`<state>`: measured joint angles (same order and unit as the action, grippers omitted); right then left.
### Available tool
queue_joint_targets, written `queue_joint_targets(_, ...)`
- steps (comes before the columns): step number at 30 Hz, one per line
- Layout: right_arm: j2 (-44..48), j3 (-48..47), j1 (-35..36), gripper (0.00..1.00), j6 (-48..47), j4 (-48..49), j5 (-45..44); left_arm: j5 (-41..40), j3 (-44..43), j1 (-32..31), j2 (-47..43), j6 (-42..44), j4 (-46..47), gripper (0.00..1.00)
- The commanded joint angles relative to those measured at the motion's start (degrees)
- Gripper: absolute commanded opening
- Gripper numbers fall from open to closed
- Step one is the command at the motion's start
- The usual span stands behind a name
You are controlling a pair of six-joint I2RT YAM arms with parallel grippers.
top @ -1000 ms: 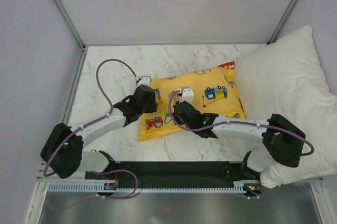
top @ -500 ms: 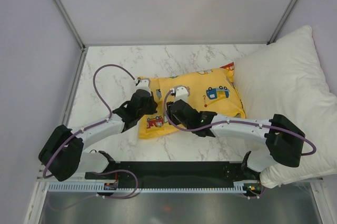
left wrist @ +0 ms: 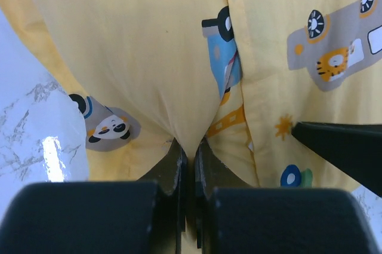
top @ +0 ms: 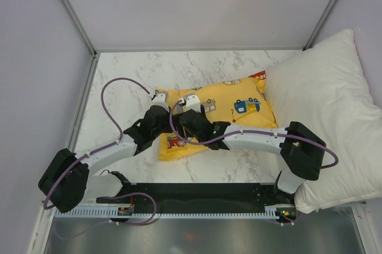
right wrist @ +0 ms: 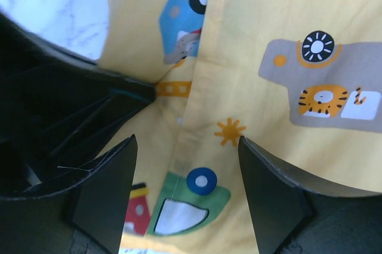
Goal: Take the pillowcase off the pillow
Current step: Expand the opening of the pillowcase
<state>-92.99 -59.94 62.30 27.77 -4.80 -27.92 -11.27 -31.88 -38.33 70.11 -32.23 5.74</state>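
bright, even overhead light, shadows soft. white glare on the table [left wrist: 51,155] in the left wrist view. near fingers [right wrist: 104,200] look blurred in both wrist views; pillowcase [right wrist: 250,45] print sharp.

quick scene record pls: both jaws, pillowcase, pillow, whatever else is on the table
pillowcase: yellow, cartoon vehicle print, lying on marble table
pillow: large, white, at right, outside the case, against its right edge
left jaws: shut, pinching a fold of the pillowcase near its left end
right jaws: open, nothing between them, just over the pillowcase beside the left jaws
other: nothing else on the table
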Motion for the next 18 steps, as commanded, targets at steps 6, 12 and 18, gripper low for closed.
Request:
queue_joint_targets(6,-7.6,-3.0,0.0,0.75,3.2,-3.7,-11.9,1.5,2.2,-0.3,-3.2,-2.0,-4.4,0.02)
queue_joint_targets(12,-5.9,-0.2,-1.6,0.46,4.9,-8.1,-17.7,-1.0,2.7,-0.2,-3.7,-1.3,-7.2,0.02)
queue_joint_targets(18,-5.0,3.8,-5.3,0.05,5.7,-9.6,-19.7,-2.7,3.0,0.0,-5.9,-1.5,-8.9,0.02)
